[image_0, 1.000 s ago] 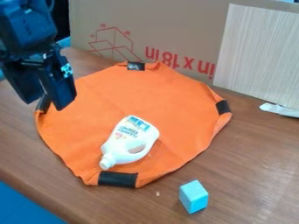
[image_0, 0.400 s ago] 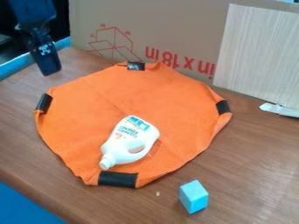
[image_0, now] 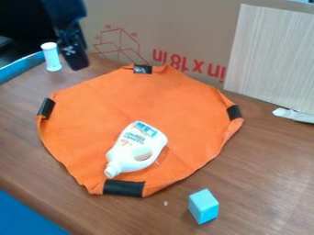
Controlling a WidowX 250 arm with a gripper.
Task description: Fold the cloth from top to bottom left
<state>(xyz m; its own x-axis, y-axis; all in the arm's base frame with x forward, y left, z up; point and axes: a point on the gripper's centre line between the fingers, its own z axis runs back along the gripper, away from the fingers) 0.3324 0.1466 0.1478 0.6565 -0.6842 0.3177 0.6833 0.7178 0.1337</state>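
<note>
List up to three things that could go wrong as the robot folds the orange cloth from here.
1. The white bottle lies on the cloth, so a fold might drag it or trap it underneath.
2. The gripper appears close to the upright white container and could knock it over.
3. The blue block sits just beyond the cloth's near edge; cloth pulled that way might push it.

bright, soft light | pale sheen, tabletop (image_0: 270, 160) right | background (image_0: 21, 18) dark only at upper left
</note>
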